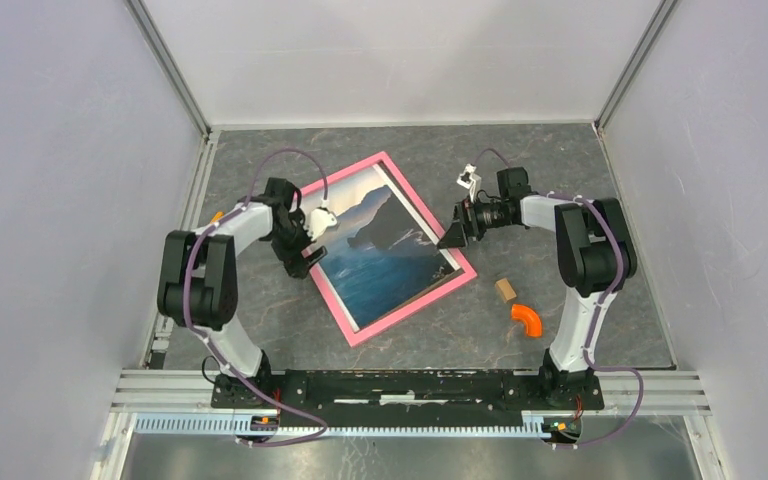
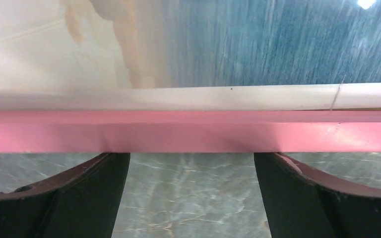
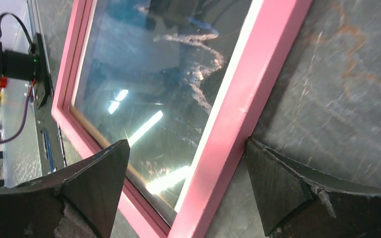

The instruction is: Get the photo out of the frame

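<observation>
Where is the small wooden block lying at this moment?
In the top view, the wooden block lies right of the frame, near its right corner, with the orange curved piece just nearer the arm bases.

White-black arms [image 1: 243,226], seemingly purple cables [image 1: 290,152]

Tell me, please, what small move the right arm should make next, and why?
Probably close the right gripper on the frame: its open jaws straddle the pink rim, and the photo lies askew, so the frame likely needs straightening.
</observation>
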